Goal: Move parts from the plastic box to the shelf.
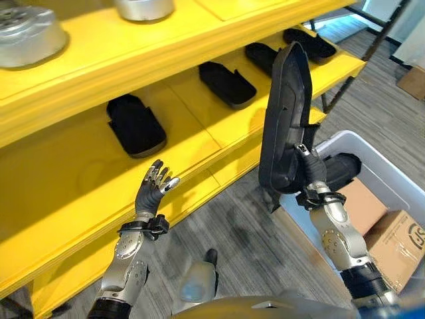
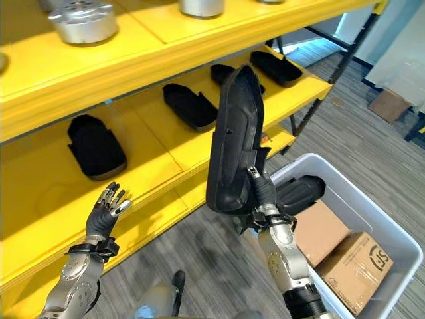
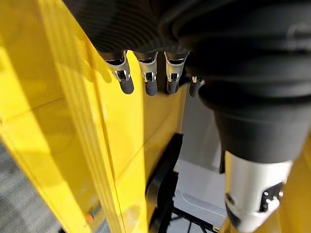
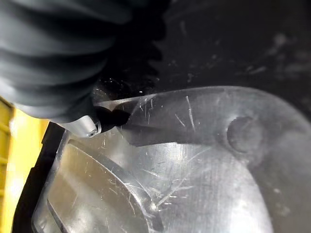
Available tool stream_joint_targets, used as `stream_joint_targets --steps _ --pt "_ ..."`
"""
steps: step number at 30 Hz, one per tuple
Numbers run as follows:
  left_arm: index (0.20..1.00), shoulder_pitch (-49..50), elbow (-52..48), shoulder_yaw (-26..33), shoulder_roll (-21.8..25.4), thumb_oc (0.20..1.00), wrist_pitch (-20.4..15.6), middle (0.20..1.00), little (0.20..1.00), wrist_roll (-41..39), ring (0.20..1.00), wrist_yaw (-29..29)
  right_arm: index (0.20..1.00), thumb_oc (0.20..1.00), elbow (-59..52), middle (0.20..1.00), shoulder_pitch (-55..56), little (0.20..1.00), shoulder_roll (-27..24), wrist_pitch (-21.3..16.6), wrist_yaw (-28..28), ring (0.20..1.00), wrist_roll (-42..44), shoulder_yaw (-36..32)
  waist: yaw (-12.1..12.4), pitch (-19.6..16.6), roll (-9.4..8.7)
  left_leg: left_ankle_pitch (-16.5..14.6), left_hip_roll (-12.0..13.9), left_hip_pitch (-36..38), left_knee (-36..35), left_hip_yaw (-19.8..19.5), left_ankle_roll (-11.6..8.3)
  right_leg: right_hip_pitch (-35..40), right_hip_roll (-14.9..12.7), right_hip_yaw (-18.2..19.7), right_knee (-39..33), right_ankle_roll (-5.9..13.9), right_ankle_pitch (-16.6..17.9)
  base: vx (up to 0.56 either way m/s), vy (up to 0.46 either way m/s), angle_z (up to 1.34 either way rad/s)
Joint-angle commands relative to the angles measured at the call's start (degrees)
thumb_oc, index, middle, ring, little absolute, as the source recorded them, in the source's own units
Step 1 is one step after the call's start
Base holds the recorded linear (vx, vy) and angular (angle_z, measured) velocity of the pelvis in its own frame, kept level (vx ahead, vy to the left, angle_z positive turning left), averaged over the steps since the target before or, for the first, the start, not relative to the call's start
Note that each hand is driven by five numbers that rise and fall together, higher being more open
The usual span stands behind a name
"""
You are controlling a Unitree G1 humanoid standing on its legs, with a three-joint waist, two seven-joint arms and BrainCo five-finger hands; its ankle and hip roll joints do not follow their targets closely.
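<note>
Black part (image 1: pixel 285 119) upright in right robot hand (image 1: pixel 311 174), before shelf (image 1: pixel 199 143) edge.

Four black molded parts are lying on the yellow shelf's middle level: one at the left (image 2: pixel 96 147), one further along (image 2: pixel 190 106), a third (image 2: pixel 222 72) partly hidden behind the raised piece, and a fourth (image 2: pixel 275 68) near the far end. A fifth black part (image 2: pixel 234 139) is standing upright in the right robot hand (image 2: pixel 262 193), and a sixth (image 2: pixel 300 193) is lying in the white plastic box (image 2: pixel 372 219). Two cardboard boxes are sitting in that bin, one plain (image 2: pixel 319 232) and one printed (image 2: pixel 355 262). Several round metal parts are resting on the upper level.
</note>
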Motion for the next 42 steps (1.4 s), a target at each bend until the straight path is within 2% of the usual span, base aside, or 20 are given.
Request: stream_joint_targets --steps 1,3,4,6,16,19,22,23,24,25,26,28,29,30,31,32,33,35,37,42 --pt "1.0 0.34 -4.83 0.28 0.62 1.0 -1.58 1.0 1.0 3.18 1.0 -2.09 0.2 0.2 -5.23 0.2 -1.25 0.2 -1.38 -3.61 3.32 0.2 0.72 -2.42 -1.92 0.3 0.51 1.15 -1.24 11.36 -13.45 3.53 -0.28 -2.01 14.97 1.47 -2.73 -2.89 -1.96 0.03 0.152 0.35" --pt "1.0 0.6 -5.06 0.21 0.45 1.0 -1.38 1.0 1.0 3.24 1.0 -2.17 0.2 0.2 -5.11 0.2 -0.65 0.2 -1.35 -3.59 3.8 0.2 1.61 -2.28 -2.35 0.2 0.08 1.44 -1.81 11.39 -13.42 3.1 -0.25 -2.39 17.26 2.09 -2.35 -3.16 -2.69 0.03 0.089 0.62" --pt "1.0 1.33 -5.15 0.29 0.06 1.0 -1.09 1.0 1.0 3.08 1.0 -2.54 0.2 0.2 -5.19 0.2 0.43 0.2 -1.53 -3.58 4.42 0.2 2.9 -2.03 -3.13 -0.08 -1.01 1.98 -3.01 11.78 -13.52 1.84 -0.27 -1.97 21.4 5.79 -3.26 -3.58 -3.81 0.03 0.025 0.52" --pt "1.0 1.42 -5.23 0.49 -0.07 1.0 -1.29 1.0 1.0 2.73 1.0 -2.34 0.2 0.2 -4.96 0.2 0.77 0.2 -1.55 -3.32 4.62 0.2 4.69 -1.43 -3.44 -0.65 -1.5 2.77 -3.6 11.32 -13.9 0.46 -0.35 -1.71 23.67 10.38 -6.1 -4.32 -3.42 0.0 0.011 0.64" --pt "1.0 5.64 -6.82 3.33 -2.19 1.0 -1.38 1.0 1.0 1.84 1.0 -2.2 0.2 0.2 -5.72 0.2 2.16 0.2 -2.54 -1.48 5.64 0.2 5.46 -0.24 -1.54 -2.57 -1.71 1.91 -4.53 11.82 -12.61 1.56 -0.19 4.8 22.7 9.02 -14.05 -5.89 -2.82 -0.02 -0.039 0.0" --pt "1.0 6.03 -6.94 3.57 -2.54 1.0 -1.21 1.0 1.0 1.68 1.0 -2.12 0.2 0.2 -5.15 0.2 2.54 0.2 -2.67 -1.38 5.81 0.2 5.61 -0.23 -1.34 -2.5 -1.67 0.88 -4.99 10.93 -9.34 1.48 -0.64 5.52 22.31 8.28 -14.72 -6.07 -2.91 -0.04 -0.051 0.17" --pt "1.0 5.46 -6.73 3.49 -2.63 1.0 -1.52 1.0 1.0 1.29 1.0 -2.35 0.2 0.2 -5.25 0.2 2.99 0.2 -3.68 -1.83 5.75 0.2 5.99 -1.18 -1.14 -0.39 -1.63 -0.98 -6.53 7.05 -0.23 2.37 -3.17 5.45 21.03 6.4 -14.19 -6.57 -3.41 -0.11 -0.028 0.38" --pt "1.0 4.64 -6.41 3.18 -3.01 1.0 -1.54 1.0 1.0 0.98 1.0 -2.03 0.2 0.2 -5.3 0.2 3.02 0.2 -4.26 -1.94 5.53 0.2 6.19 -1.47 -1.12 1.16 -1.74 -2.07 -5.05 5.41 4.52 5.01 -4.57 5.04 19.57 4.98 -12.7 -6.78 -3.86 -0.18 -0.007 0.93" --pt "1.0 4.44 -6.25 3.33 -3.1 1.0 -1.46 1.0 1.0 0.91 1.0 -1.98 0.2 0.2 -5.19 0.2 2.81 0.2 -4.16 -1.91 5.35 0.2 6.35 -1.46 -1.36 1.01 -2.16 -3.14 -3.53 5.41 4.95 6.51 -4.14 4.55 18.73 4.57 -12.45 -6.73 -3.64 -0.13 0.004 0.89" --pt "1.0 4.44 -6.26 3.34 -3.1 1.0 -1.46 1.0 1.0 0.91 1.0 -1.98 0.2 0.2 -5.18 0.2 2.79 0.2 -4.16 -1.91 5.35 0.2 6.35 -1.45 -1.31 1.06 -2.12 -3.31 -3.47 5.39 5.14 6.56 -4.15 4.56 18.79 4.62 -12.39 -6.73 -3.7 -0.03 0.015 0.69" --pt "1.0 5.07 -6.47 3.89 -3.4 1.0 -1.25 1.0 1.0 1.23 1.0 -1.91 0.2 0.2 -5.03 0.2 2.85 0.2 -3.89 -1.6 5.31 0.2 6.86 -1.15 -1.09 0.66 -2.86 -5.1 0.29 6.85 5.43 6.62 -3.42 4.32 17.7 4.77 -11.83 -6.93 -4.03 -0.01 0.012 0.49" --pt "1.0 5.6 -6.62 3.9 -3.63 1.0 -1.11 1.0 1.0 1.08 1.0 -1.9 0.2 0.2 -5.15 0.2 3.33 0.2 -3.84 -1.4 5.19 0.2 7.25 -1.06 -1.09 0.43 -3.01 -4.61 2.45 8.01 4.46 6.03 -3.47 4.49 17.36 4.79 -11.42 -7.01 -4.45 0.02 0.049 0.29" --pt "1.0 5.49 -6.92 3.83 -4.06 1.0 -0.84 1.0 1.0 0.67 1.0 -0.85 0.2 0.2 -4.5 0.2 3.6 0.2 -3.68 -1.6 4.64 0.2 7.88 -1.03 -1.89 0.15 -2.66 -0.52 10.24 10.09 0.83 6.76 -4.24 3.49 16.19 3.58 -8.26 -6.7 -6.42 0.02 0.075 0.23" --pt "1.0 5.48 -6.93 3.84 -4.06 1.0 -0.84 1.0 1.0 0.67 1.0 -0.85 0.2 0.2 -4.49 0.2 3.57 0.2 -3.68 -1.61 4.64 0.2 7.88 -1.03 -1.97 0.05 -2.71 -0.24 10.19 10.04 0.54 6.7 -4.26 3.34 16.14 3.52 -8.23 -6.73 -6.38 -0.02 0.179 0.43" --pt "1.0 4.69 -6.79 3.68 -4.02 1.0 -0.81 1.0 1.0 0.52 1.0 -0.47 0.2 0.2 -3.99 0.2 3.26 0.2 -3.49 -1.87 3.93 0.2 8.51 -1.14 -2.83 -0.24 -1.25 5.81 16.37 10.44 -4.51 6.78 -5.64 0.98 14.79 1.65 -4.06 -7.01 -8.23 -0.02 0.107 0.59" --pt "1.0 4.68 -6.79 3.68 -4.05 1.0 -0.81 1.0 1.0 0.52 1.0 -0.46 0.2 0.2 -3.98 0.2 3.25 0.2 -3.52 -1.88 3.93 0.2 8.52 -1.14 -2.93 -0.28 -1.24 6.07 16.4 10.54 -4.92 6.71 -5.72 0.83 14.78 1.55 -3.8 -7.06 -8.4 -0.06 0.302 0.71" --pt "1.0 2.68 -6.37 2.8 -3.77 1.0 -0.82 1.0 1.0 0.29 1.0 0.52 0.2 0.2 -4.12 0.2 2.69 0.2 -3.54 -2.35 3.32 0.2 8.87 -1.19 -3.78 0.01 0.57 11.56 20.96 10.32 -10.28 9.73 -8.01 -0.99 12.36 -1.45 0.84 -6.59 -10.59 -0.05 0.185 0.68" --pt "1.0 2.26 -6.08 2.42 -3.8 1.0 -0.78 1.0 1.0 0.34 1.0 0.36 0.2 0.2 -4.12 0.2 2.67 0.2 -3.53 -2.43 3.2 0.2 8.99 -1.32 -3.85 0.09 1.27 12.61 21.36 10.51 -11.57 10.88 -8.99 -1.33 11.35 -2.58 2.42 -6.23 -10.93 -0.01 0.224 0.75" --pt "1.0 2.03 -5.84 1.86 -3.1 1.0 -0.93 1.0 1.0 0.43 1.0 -0.71 0.2 0.2 -4.49 0.2 1.8 0.2 -3.42 -2.34 3.29 0.2 8.87 -0.32 -3.25 -0.23 3.24 10.13 21.43 11.93 -14.08 11.38 -10.68 -1.92 9.2 -4.25 5.55 -5.27 -11.34 0.04 0.36 0.91" --pt "1.0 2.2 -5.99 1.77 -2.12 1.0 -1.18 1.0 1.0 -0.26 1.0 -1.27 0.2 0.2 -5.16 0.2 0.82 0.2 -2.89 -1.8 4.13 0.2 8.45 1.34 -1.32 0.44 3.55 6.16 17.75 10.04 -10.89 9.71 -9.9 0.82 5.33 -5.85 3.4 -3.27 -9.03 0.04 0.271 0.49"
